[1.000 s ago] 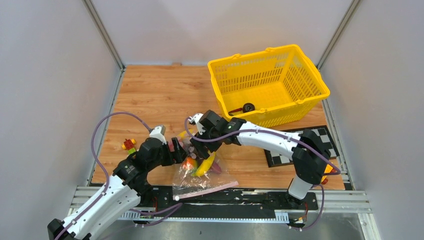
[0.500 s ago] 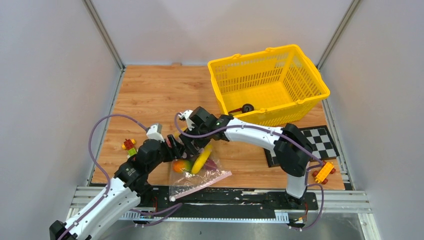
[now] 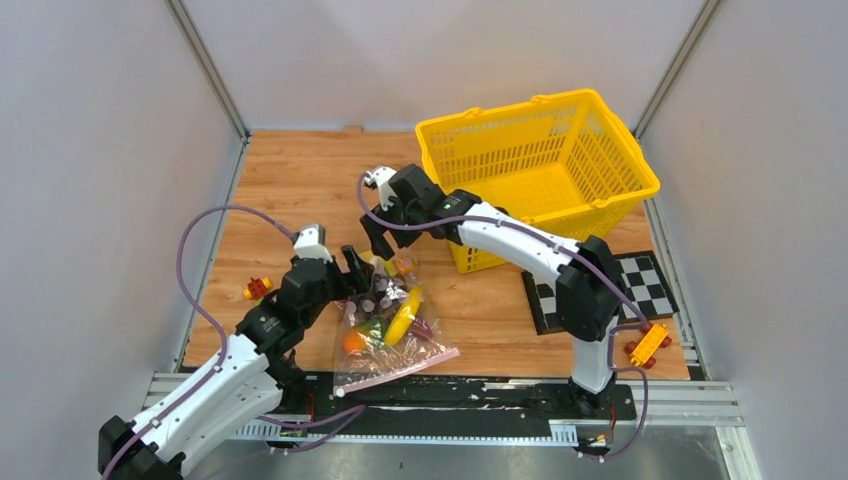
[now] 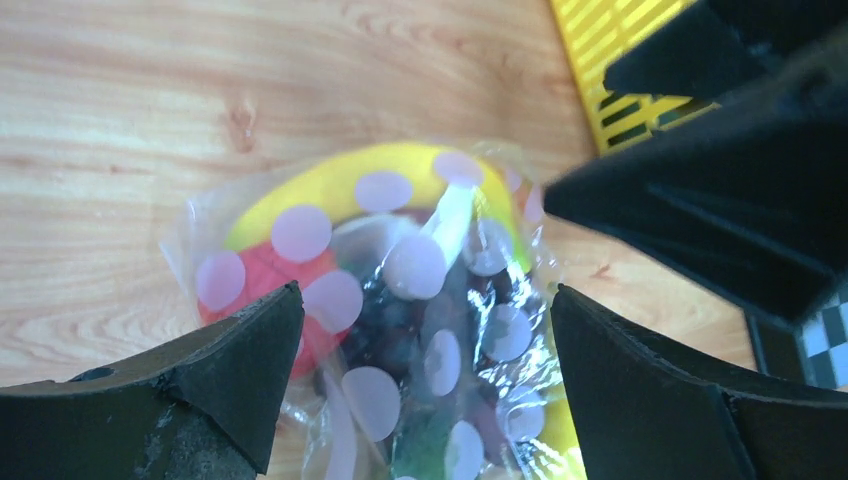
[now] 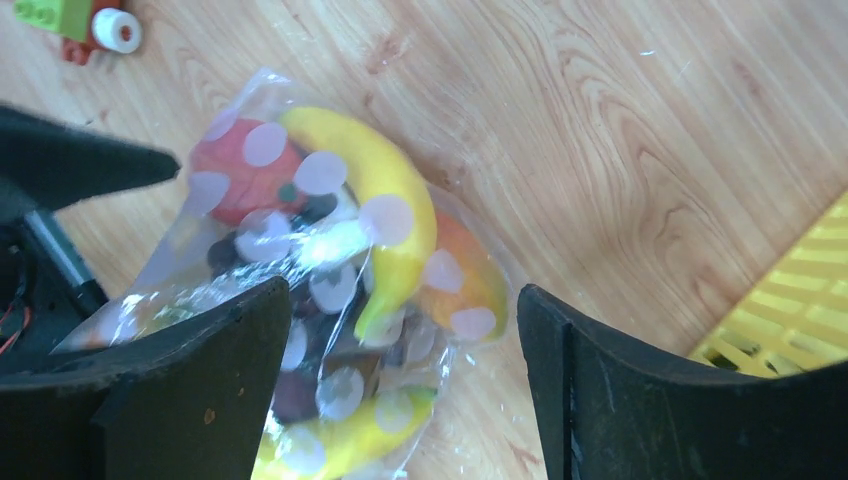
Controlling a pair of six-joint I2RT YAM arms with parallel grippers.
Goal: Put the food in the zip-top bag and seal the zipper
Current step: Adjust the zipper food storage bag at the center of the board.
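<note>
The zip-top bag [image 3: 388,325] lies on the wooden table [image 3: 300,190], near the front edge, between the two arms. The food [image 3: 395,318] is inside it. A yellow banana [image 5: 385,190], a red piece [image 5: 240,180], an orange piece [image 5: 470,285] and dark grapes [image 4: 395,320] show through the clear plastic with its pale dots. The pink zipper [image 3: 400,368] runs along the side of the bag closest to the arm bases. I cannot tell if it is pressed shut. The left end effector [image 3: 357,268] is at the far end of the bag with its two fingers spread wide, and it holds nothing. The right end effector [image 3: 380,240] is just past it, a bit farther back. Its fingers are wide apart too, and it grips nothing. Each wrist camera sees the bag lower down, between its own fingers. The yellow basket [image 3: 540,165] stands at the back right. Some toy blocks [image 3: 258,290] lie to the left, and an orange toy car [image 3: 648,345] sits at the right edge.
</note>
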